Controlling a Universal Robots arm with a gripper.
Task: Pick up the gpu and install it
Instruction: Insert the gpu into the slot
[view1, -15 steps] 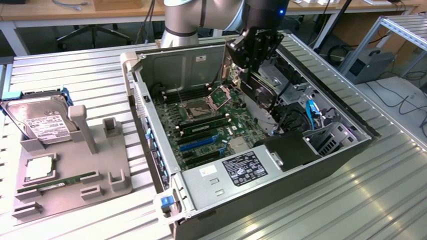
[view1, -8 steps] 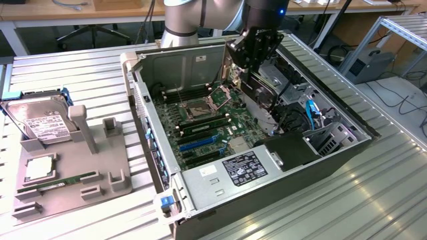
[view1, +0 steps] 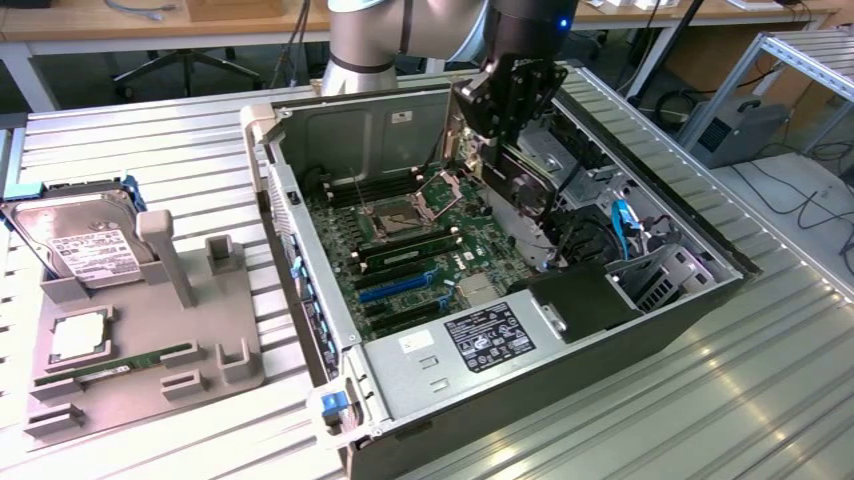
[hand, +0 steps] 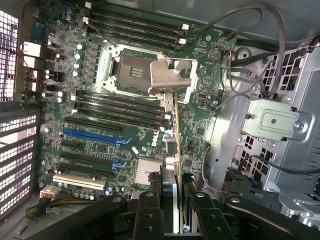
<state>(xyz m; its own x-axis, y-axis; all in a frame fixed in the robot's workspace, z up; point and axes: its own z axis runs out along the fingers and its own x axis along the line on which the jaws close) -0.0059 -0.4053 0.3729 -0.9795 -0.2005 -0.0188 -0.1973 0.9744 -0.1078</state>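
Observation:
The gpu (view1: 525, 195) hangs on edge inside the open computer case (view1: 287, 215), above the exterior view's right side of the motherboard (view1: 414, 250). My gripper (view1: 501, 125) is shut on the card's upper edge. In the wrist view the gpu (hand: 175, 125) appears edge-on as a thin strip, with its silver end bracket (hand: 167, 75) over the CPU socket area. It runs up between the black fingers (hand: 150, 202) of my gripper (hand: 173, 200). The blue expansion slot (hand: 95, 135) lies to one side of the card, apart from it.
Drive cage metalwork (hand: 272, 122) and loose cables (view1: 621, 225) crowd the case beside the card. A power supply (view1: 494, 335) sits at the case's near end. On the exterior view's left, a grey fixture (view1: 147, 330) holds a hard drive (view1: 87, 250), a CPU (view1: 78, 335) and a RAM stick (view1: 114, 368).

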